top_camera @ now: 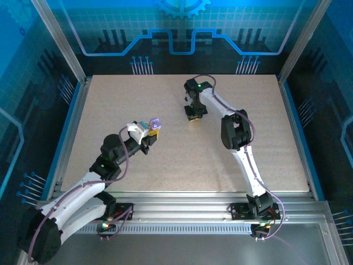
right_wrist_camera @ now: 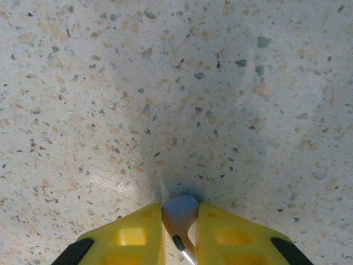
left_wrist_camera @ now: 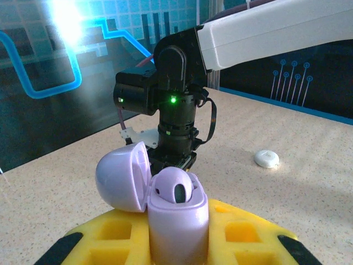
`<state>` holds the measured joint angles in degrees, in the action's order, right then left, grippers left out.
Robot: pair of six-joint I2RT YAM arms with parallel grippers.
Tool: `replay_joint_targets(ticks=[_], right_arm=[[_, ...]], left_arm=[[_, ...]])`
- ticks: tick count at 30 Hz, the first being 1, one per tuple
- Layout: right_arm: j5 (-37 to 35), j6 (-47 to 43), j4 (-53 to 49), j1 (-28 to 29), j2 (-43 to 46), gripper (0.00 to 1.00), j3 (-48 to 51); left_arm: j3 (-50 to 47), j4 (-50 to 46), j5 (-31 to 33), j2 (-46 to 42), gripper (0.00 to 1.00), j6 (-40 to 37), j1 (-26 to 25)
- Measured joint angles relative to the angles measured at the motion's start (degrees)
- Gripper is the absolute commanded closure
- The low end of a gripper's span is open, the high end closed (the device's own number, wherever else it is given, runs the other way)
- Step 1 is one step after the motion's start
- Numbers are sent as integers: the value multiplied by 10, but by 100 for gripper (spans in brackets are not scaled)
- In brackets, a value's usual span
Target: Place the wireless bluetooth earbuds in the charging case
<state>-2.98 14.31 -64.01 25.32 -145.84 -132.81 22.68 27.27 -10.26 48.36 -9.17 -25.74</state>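
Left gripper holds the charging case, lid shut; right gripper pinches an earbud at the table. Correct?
No: the charging case has its lid open, per the left wrist view. The left gripper holds it; the right gripper pinches an earbud at the table.

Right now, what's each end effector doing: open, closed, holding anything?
Left end effector: closed on the charging case, whose lid is open.
Right end effector: closed on an earbud.

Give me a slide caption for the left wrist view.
Left gripper holds the open charging case, one earbud seated inside; right arm points down beyond.
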Motion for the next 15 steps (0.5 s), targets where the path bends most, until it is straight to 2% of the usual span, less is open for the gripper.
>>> replay_joint_targets(ticks=[7,15], right_arm=[[-13,3,12,2,52,83,60],[-14,24,52,16,181,83,145]], left_arm=[[0,10,0,29,83,5,0],[0,52,0,80,84,26,-17]])
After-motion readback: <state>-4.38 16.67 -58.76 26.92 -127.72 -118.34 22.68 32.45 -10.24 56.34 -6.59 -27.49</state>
